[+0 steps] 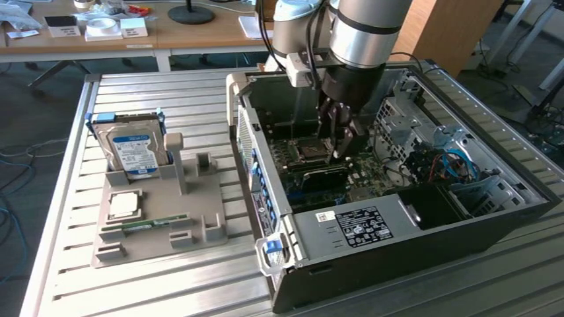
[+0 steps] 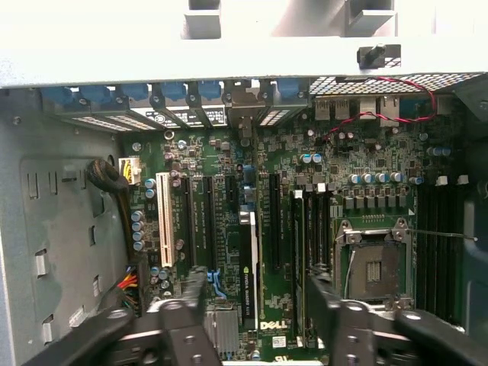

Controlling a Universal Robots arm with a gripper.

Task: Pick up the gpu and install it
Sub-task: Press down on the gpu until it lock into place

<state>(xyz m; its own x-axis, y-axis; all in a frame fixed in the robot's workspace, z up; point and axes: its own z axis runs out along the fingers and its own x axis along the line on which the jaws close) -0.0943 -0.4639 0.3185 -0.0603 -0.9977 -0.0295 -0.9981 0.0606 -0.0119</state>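
Note:
The gpu (image 2: 248, 259) stands edge-on in a motherboard slot, a thin dark card with a white-lettered label along its top edge. In the wrist view my gripper (image 2: 257, 305) is open above it, one black finger (image 2: 194, 301) on each side of the card, with gaps between them and it. In the exterior view the gripper (image 1: 340, 144) reaches down into the open computer case (image 1: 493, 218), over the motherboard (image 1: 370, 178). The gpu (image 1: 319, 174) shows there as a dark strip just below the fingers. Nothing is held.
An empty CPU socket (image 2: 375, 263) lies beside the slots. A grey holder (image 1: 158, 231) on the slatted table at the exterior view's left carries a silver hard drive (image 1: 134, 150), a CPU (image 1: 123, 205) and a green memory stick (image 1: 155, 223). The case walls close in the gripper.

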